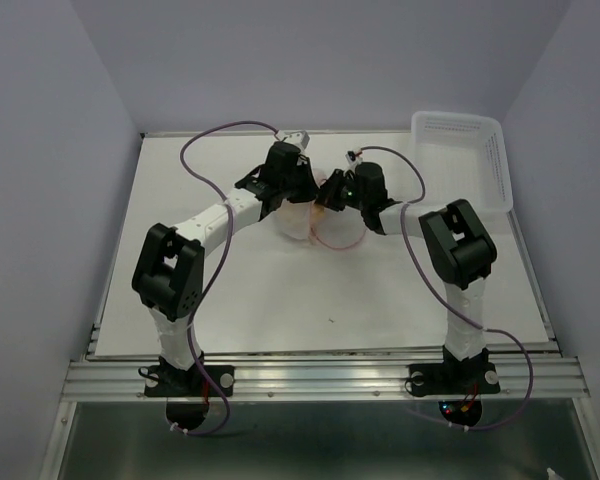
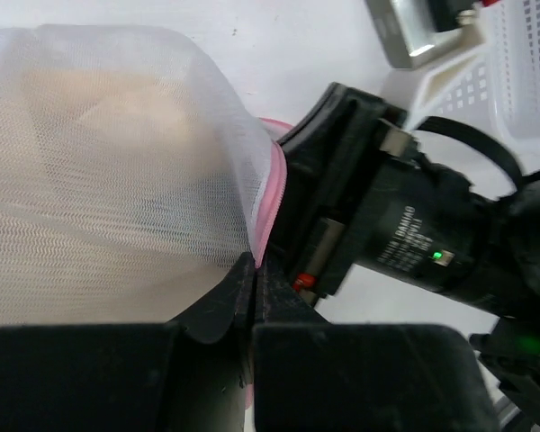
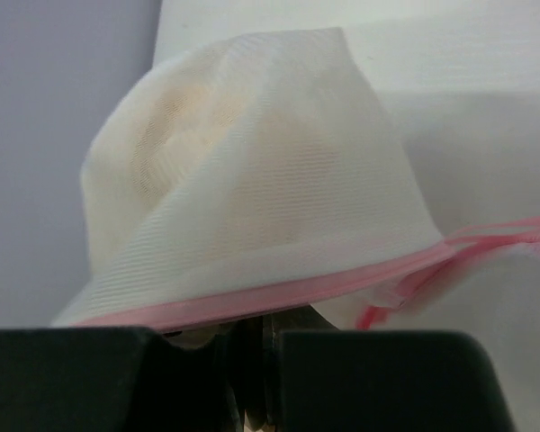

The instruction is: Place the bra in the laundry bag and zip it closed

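On the worktop (image 1: 310, 300), the left jaw grips the bag (image 3: 252, 180) by its pink rim (image 3: 252, 299), the right reaches into its mouth (bra (image 2: 117, 117) inside); thin mesh could slip free.

the only print in view is a short run of small white lettering (image 2: 399, 241) on the black motor housing (image 2: 387, 211) of the right arm, seen from the left wrist camera at about three o'clock of that view. it runs slanted along the casing and is too blurred to read letter by letter. just toward four o'clock from it glows a small green light (image 2: 438, 256). no other words or numbers can be read.
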Motion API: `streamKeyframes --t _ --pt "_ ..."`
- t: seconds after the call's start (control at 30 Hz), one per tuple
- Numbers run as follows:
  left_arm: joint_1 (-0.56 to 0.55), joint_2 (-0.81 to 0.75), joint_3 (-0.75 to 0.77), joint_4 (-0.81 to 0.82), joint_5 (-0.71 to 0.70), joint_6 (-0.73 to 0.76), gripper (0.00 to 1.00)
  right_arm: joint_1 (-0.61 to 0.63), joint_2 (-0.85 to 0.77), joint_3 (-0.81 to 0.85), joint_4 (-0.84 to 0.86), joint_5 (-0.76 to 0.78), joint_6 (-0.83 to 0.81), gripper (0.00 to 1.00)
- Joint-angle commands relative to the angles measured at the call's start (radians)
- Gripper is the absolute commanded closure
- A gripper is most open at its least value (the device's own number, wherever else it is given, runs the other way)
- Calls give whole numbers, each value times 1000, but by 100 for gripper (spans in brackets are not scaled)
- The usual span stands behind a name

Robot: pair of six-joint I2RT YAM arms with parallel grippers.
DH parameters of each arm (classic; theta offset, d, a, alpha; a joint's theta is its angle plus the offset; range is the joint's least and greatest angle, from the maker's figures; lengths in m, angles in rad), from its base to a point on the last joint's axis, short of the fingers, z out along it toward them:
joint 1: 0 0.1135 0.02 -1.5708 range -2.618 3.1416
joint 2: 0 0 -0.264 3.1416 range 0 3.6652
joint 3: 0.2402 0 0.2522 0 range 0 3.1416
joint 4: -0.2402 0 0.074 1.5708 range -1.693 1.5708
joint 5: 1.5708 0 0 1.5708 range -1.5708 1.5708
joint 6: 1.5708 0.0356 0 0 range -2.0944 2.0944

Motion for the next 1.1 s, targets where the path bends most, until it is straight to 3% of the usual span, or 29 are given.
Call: streamKeyframes --t 0.0,0.37,0.53,0.6,0.7,0.83,1.07 --pt "-12 6 54 45 89 9 100 14 35 28 89 129 50 99" --pt "-12 6 25 50 113 -3 100 14 52 -43 245 287 257 99" --pt "-6 -17 -1 50 87 3 100 14 8 -75 246 318 252 99" --pt "-5 -11 -3 50 112 8 100 14 9 -20 137 336 205 97" --pt "-2 -1 0 50 135 5 100 14 31 20 40 350 137 82" --pt "37 2 2 79 136 -25 100 14 21 34 -117 373 53 48" --pt "81 12 33 71 104 -40 100 14 -101 6 -310 431 -94 26"
